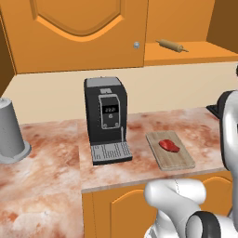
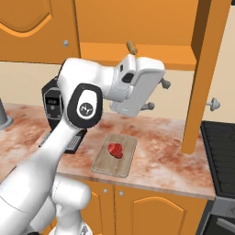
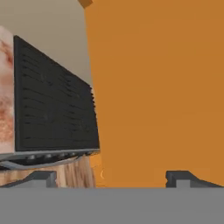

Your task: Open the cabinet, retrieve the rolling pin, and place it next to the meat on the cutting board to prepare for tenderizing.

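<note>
The cabinet door stands swung open, edge-on, its round grey knob facing right. On the shelf behind it lies the tan rolling pin, whose end also peeks out above the hand. My gripper hangs open and empty in the air just left of the door, above the counter. In the hand view the gripper faces the door's orange face at close range. Below lies the cutting board with the red meat on it.
A black coffee machine stands left of the board. A grey canister sits far left on the counter. The twin door is closed. A black stove lies right of the open door.
</note>
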